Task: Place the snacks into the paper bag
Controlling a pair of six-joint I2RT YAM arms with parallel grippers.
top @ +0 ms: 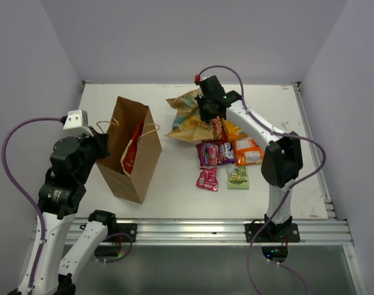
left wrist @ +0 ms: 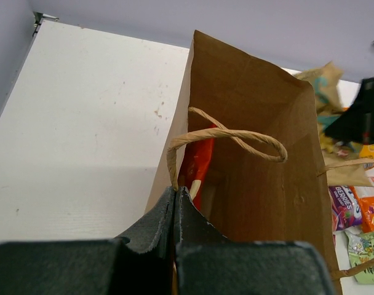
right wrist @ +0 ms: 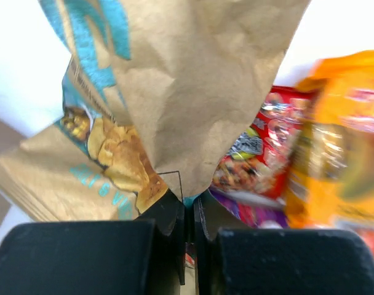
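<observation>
Right gripper (right wrist: 188,209): I am pinching the tan-blue chip bag (right wrist: 175,92) by one edge, jaws fully closed on the flat film, with the body of the packet spreading out ahead of my fingers. I am judging this packet to be light, puffed with air, soft and crackly. Its contents are fragile, so the flat edge is the safe place to hold, not the belly. The film is looking matte but could be slipping out of a thin pinch.

Just beyond and to the right of this hand, a red packet (right wrist: 261,147) and an orange packet (right wrist: 334,141) are lying close against the chip bag. In the top view about 6 small packets are lying on the table (top: 175,190) below this hand, toward my base, among them a pink packet (top: 207,178) and a green packet (top: 238,177).

Left gripper (left wrist: 175,203): I am clamping the near rim of the paper bag (left wrist: 254,141), jaws shut on the paper, and holding its mouth open. One twisted handle (left wrist: 236,138) is arching just ahead of my fingers. The kraft paper is stiff enough to be standing upright, yet I am judging it easy to tip or crumple.

Inside the bag, directly ahead of my left fingers, 1 red-orange packet (left wrist: 196,166) is leaning against the wall. The rest of the inside is looking free, though its bottom is hidden.
</observation>
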